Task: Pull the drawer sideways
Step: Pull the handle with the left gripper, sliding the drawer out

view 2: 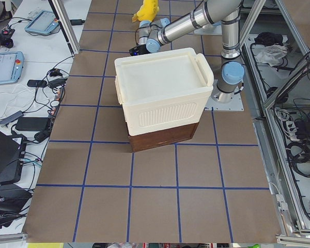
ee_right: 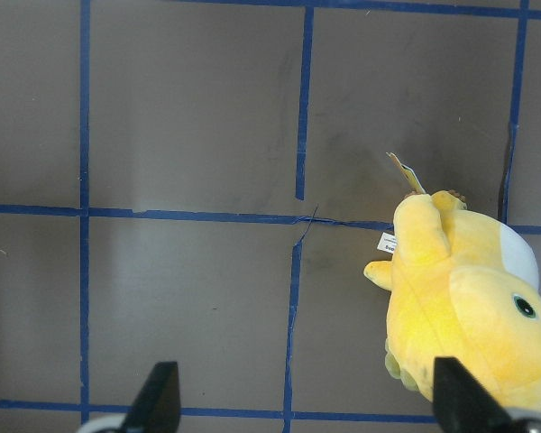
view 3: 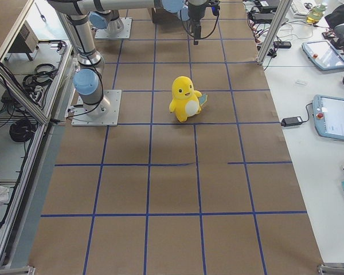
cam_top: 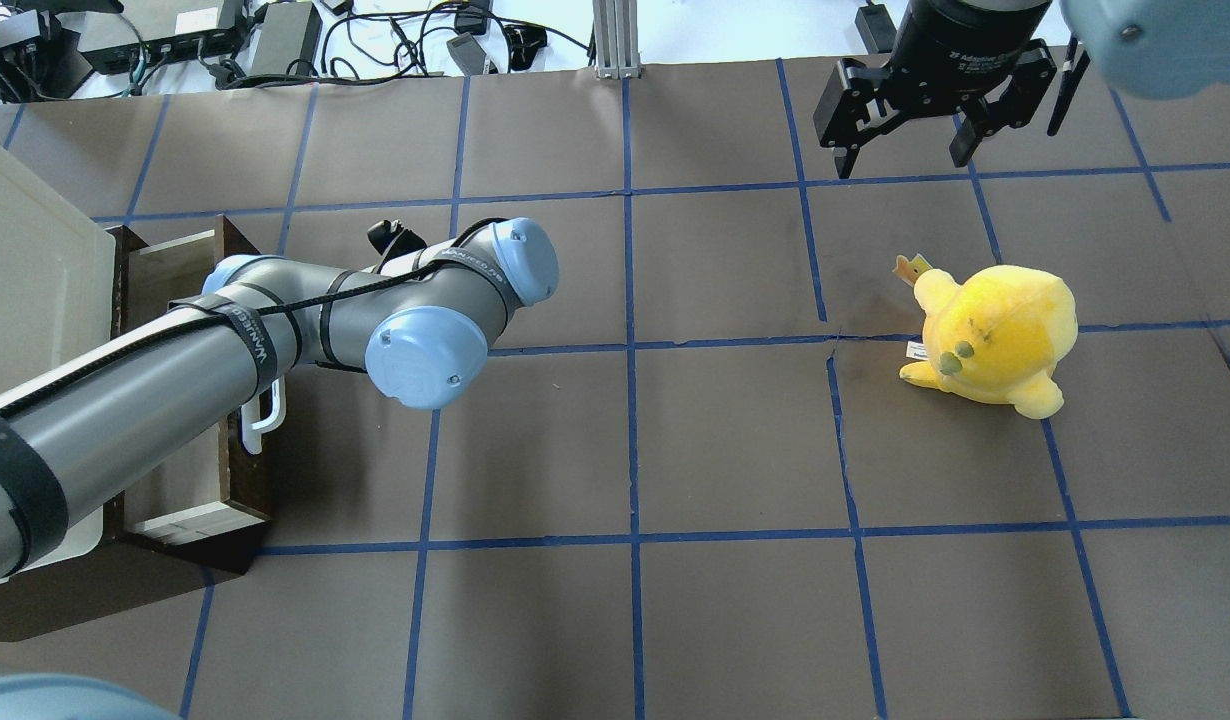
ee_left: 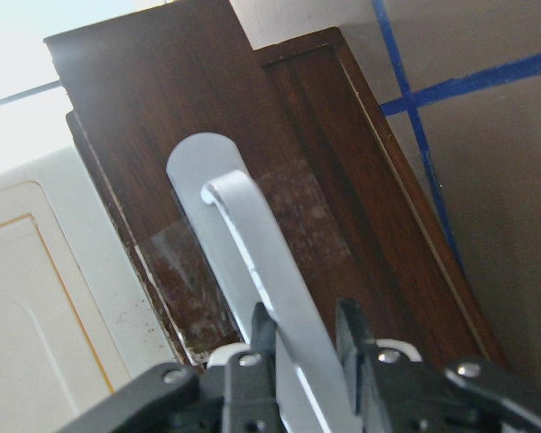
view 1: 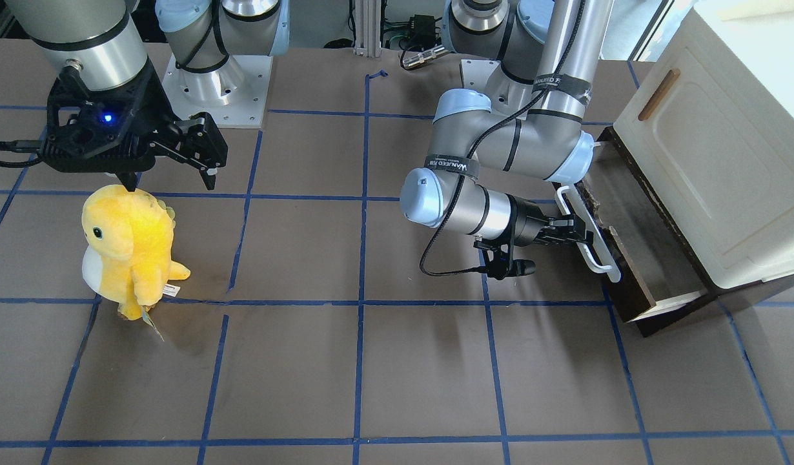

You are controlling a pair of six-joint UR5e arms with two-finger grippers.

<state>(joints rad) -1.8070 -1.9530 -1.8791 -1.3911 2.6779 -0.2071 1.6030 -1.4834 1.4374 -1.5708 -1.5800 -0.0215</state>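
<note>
- Your left gripper has its two fingers closed in on either side of the white bar handle. The left wrist view shows them pinching the bar about halfway along.
- The drawer sits at the robot's left end of the table. It is drawn partly out from under the cream-white cabinet, with its greyish inside open to view and its dark brown front facing the table's middle.
- The cabinet door carries a small brown wooden handle, and nothing is touching it.
- If you look for writing, a black strap round the left forearm bears white letters that read roughly "WANUEED". More such straps hold the cable further up the arm.
- Your right gripper is spread wide and holds nothing. It hangs above the table near the yellow plush toy, clear of it.
- In the overhead view, the right gripper's black body shows no print that you can make out.
- The plush stands upright on the brown paper with its white belly showing. It has a small white label at its side, and the print on it is too fine to read.
</note>
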